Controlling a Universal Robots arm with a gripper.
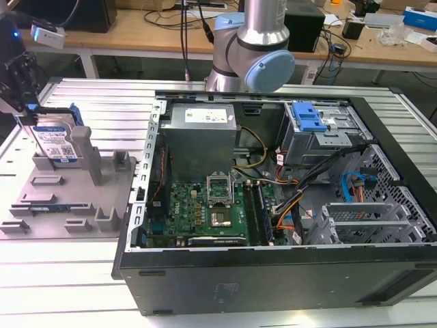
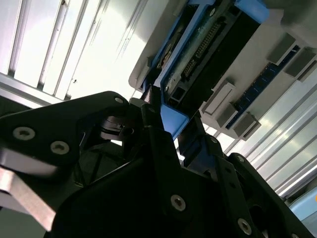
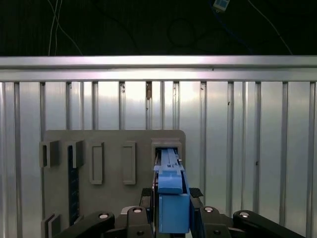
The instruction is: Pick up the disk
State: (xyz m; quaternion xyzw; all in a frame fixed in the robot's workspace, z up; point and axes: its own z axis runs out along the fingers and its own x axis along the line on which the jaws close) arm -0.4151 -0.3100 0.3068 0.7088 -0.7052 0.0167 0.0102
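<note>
The disk point(image 1: 56, 142), a flat silver slab with a white-and-blue label and blue plastic rails, stood on edge in the grey plastic slotted holder tray point(image 1: 68, 198) at the exterior view's left, beside the open computer case point(image 1: 273, 225). The gripper point(image 1: 26, 116) hung straight down over it. In both wrist views its black fingers point(image 3: 194, 196) pinched the blue rail narrowly from both sides. The second wrist view added the disk's connector edge.

the black claw point(image 3: 173, 198) grips the disk point(image 1: 58, 143), silver with a white-and-blue barcoded label and bright blue side rails. below the claw the holder tray point(image 1: 75, 198) is plain grey, on a silver, ribbed-striped worktop point(image 1: 95, 102).
</note>
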